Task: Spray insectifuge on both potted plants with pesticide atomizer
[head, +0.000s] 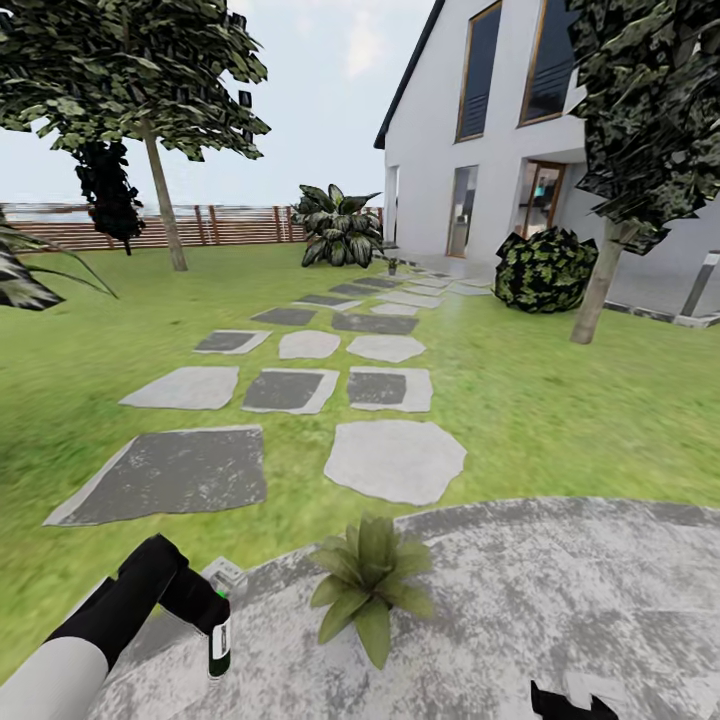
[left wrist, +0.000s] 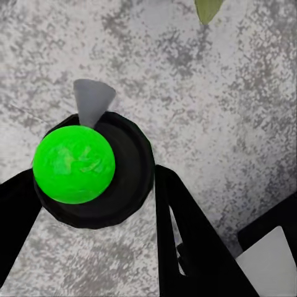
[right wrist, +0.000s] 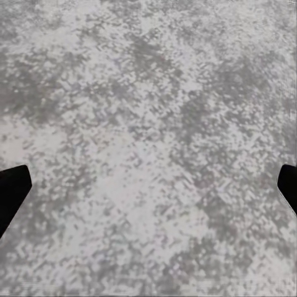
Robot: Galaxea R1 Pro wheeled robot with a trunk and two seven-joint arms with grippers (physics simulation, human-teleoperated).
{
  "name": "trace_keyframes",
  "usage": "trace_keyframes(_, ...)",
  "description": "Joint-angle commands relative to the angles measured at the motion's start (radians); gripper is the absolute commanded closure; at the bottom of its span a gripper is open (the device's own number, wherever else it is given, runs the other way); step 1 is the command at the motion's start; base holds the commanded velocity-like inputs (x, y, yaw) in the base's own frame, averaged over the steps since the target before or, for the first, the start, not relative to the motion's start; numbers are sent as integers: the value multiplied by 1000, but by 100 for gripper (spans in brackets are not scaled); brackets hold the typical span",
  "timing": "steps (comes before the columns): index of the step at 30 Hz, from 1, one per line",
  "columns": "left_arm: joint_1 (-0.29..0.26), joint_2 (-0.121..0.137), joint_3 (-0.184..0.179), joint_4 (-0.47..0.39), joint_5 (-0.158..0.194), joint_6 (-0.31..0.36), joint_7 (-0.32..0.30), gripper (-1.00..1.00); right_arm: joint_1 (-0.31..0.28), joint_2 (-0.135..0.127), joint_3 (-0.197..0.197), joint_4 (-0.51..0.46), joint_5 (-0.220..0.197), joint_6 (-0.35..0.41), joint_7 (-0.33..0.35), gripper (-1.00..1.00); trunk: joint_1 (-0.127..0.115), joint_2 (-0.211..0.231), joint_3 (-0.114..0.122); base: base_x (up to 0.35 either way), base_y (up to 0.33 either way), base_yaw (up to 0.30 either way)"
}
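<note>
My left gripper (head: 214, 622) is shut on the pesticide atomizer (head: 219, 645), a slim dark green bottle that hangs downward over the patio's near left edge. The left wrist view looks at the atomizer (left wrist: 93, 170) end-on: a bright green round face in a dark ring, with a grey nozzle cone, between black fingers (left wrist: 185, 235). One potted plant (head: 368, 585), a low rosette of pointed green leaves, stands on the patio just right of the atomizer, apart from it. A leaf tip (left wrist: 207, 7) pokes into the left wrist view. My right gripper (right wrist: 148, 185) is open over bare paving and also shows at the bottom edge (head: 570, 705).
The round grey patio (head: 560, 600) lies underfoot. Stepping stones (head: 395, 458) lead over the lawn (head: 560, 400) toward a white house (head: 440, 130). A bush (head: 545, 270) and a tree trunk (head: 600, 285) stand right; a tree (head: 165, 200) and a wood fence (head: 230, 225) stand left.
</note>
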Motion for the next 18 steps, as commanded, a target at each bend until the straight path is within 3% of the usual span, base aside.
trace_keyframes(1, 1, 0, -2, -2, -7, 6, -7, 100, 0, 0, 7, 0, -8, -3, -3, -100, 0, 0, -1, 325, -71, 0)
trace_keyframes(7, 6, 0, 1, -1, -4, 6, -8, 100, 0, -1, 7, 0, -10, -3, -3, -100, 0, 0, -1, 300, -127, -24)
trace_keyframes(11, 11, 0, 2, -1, -6, 6, -7, 100, 0, -1, 7, -1, -9, -4, -3, -100, 0, 0, -1, 202, -101, -230)
trace_keyframes(18, 14, 3, 1, 0, -8, 1, -4, 100, 0, 0, 7, -1, -9, -3, -3, -100, 0, 0, -1, 30, -14, -284)
